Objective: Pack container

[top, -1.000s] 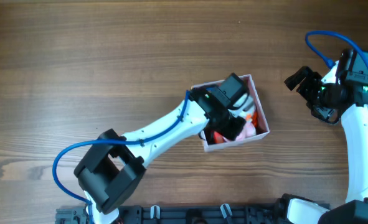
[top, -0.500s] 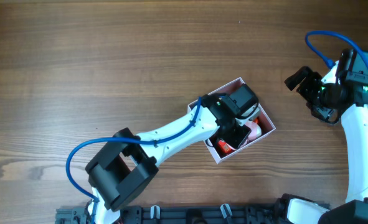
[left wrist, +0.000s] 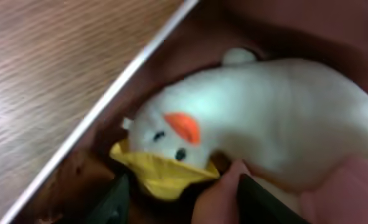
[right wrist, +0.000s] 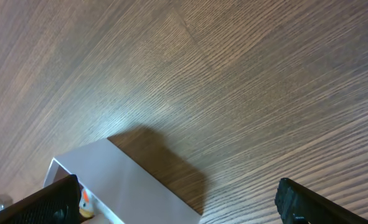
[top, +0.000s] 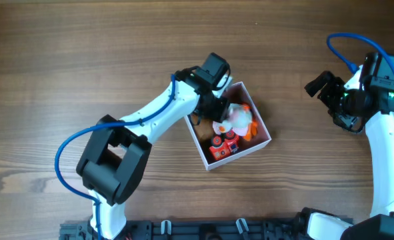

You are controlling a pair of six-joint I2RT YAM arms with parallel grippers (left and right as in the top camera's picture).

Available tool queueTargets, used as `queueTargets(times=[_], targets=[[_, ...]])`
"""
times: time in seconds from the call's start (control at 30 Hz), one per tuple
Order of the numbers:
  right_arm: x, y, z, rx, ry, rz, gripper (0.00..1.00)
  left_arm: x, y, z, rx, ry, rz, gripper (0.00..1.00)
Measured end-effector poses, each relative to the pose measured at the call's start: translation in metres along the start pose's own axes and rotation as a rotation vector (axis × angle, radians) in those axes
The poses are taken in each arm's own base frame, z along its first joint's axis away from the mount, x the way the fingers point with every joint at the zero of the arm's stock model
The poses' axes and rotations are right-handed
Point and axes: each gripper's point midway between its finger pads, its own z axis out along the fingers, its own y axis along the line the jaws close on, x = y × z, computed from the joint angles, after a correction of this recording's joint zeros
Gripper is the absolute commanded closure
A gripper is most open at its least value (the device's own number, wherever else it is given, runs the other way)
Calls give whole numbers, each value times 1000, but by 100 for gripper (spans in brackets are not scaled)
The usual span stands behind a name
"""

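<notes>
The container (top: 239, 154), a square white-walled box with a pink inside, sits tilted at mid-table. It holds a white plush duck (top: 233, 117) with a yellow beak, a small red toy (top: 223, 145) and other small toys. My left gripper (top: 213, 107) reaches into its upper-left corner. In the left wrist view the duck (left wrist: 264, 124) lies just ahead of the parted fingers (left wrist: 184, 202), with its yellow beak (left wrist: 162, 174) and a pink toy (left wrist: 224, 193) between them and the white wall (left wrist: 109, 98) at the left. My right gripper (top: 319, 87) is open and empty at the far right.
The right wrist view shows the container's white outer wall (right wrist: 134, 186) low at the left, between the wide-open fingers (right wrist: 180, 205), and bare wood beyond. A black rail (top: 203, 230) runs along the table's front edge.
The container has slid left and turned with the left arm. My left gripper moved from over its middle to its upper-left corner, uncovering the toys. The right arm has not moved.
</notes>
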Motion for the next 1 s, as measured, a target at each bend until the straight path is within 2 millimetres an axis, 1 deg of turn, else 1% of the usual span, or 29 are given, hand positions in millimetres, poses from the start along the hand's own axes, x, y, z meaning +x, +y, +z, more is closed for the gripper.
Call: queueTargets(times=[0.07,0.13,0.2,0.27,0.3,0.33,0.37,0.4,0.43,0.47,0.5,0.53,0.6,0.63,0.67,0.7,0.73,0.8,0.83,0.87,0.9,0.93,1.0], targets=[[0,0,0,0,0,0,0,-6,11,-1,-15,-21,10,44],[0,0,0,0,0,0,0,-8,19,-3,-27,-20,8,44],[0,0,0,0,0,0,0,-21,32,-13,-53,-31,-1,43],[0,0,0,0,0,0,1,-37,32,-36,-67,-49,22,43],[0,0,0,0,0,0,0,-54,26,-55,-68,-88,46,42],[0,0,0,0,0,0,0,-66,20,-71,-65,-129,64,42],[0,0,0,-1,0,0,0,-69,13,-83,-64,-148,82,43],[0,0,0,0,0,0,0,-64,7,-86,-60,-134,93,44],[0,0,0,-1,0,0,0,-58,-1,-85,-40,-113,107,49],[0,0,0,0,0,0,0,-48,-20,-82,3,-77,132,53],[0,0,0,0,0,0,0,-40,-32,-80,23,-51,157,63],[0,0,0,0,0,0,0,-29,-45,-77,38,-17,182,65],[0,0,0,0,0,0,0,-7,-76,-71,43,41,256,63],[0,0,0,0,0,0,0,-4,-80,-70,35,46,266,63],[0,0,0,0,0,0,0,-3,-81,-69,17,45,273,63],[0,0,0,0,0,0,1,-4,-77,-67,-1,41,271,64],[0,0,0,0,0,0,1,-3,-67,-59,-30,51,259,68],[0,0,0,0,0,0,1,2,-49,-36,-70,94,225,69],[0,0,0,0,0,0,0,8,-37,-23,-88,130,191,68],[0,0,0,0,0,0,0,10,-32,-16,-94,147,162,65],[0,0,0,0,0,0,0,7,-25,-12,-97,145,137,59],[0,0,0,0,0,0,0,-1,-22,-14,-94,111,119,56],[0,0,0,0,0,0,0,-18,-12,-15,-100,52,90,56]])
